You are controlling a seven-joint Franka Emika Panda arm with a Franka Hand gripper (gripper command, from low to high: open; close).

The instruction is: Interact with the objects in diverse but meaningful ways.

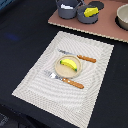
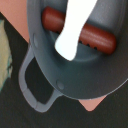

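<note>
A yellow banana (image 1: 69,64) lies on a round tan plate (image 1: 56,68) in the middle of a striped placemat (image 1: 45,82). Two grey-blue pots stand on a brown board (image 1: 102,26) at the back. One pot (image 1: 67,11) holds something white. Inside the other pot (image 1: 85,16) is a yellow cheese wedge (image 1: 90,11). The wrist view looks straight down into a grey pot (image 2: 85,75) with a loop handle (image 2: 31,87). In it lie a reddish-brown bar (image 2: 97,36) and a white tool (image 2: 72,35). No gripper fingers show in either view.
An orange-handled knife (image 1: 80,57) and fork (image 1: 66,79) lie on either side of the plate. A dark round lid (image 1: 97,5) sits behind the pots. A pale bowl (image 1: 123,17) stands at the exterior view's right edge. Black cloth surrounds the placemat.
</note>
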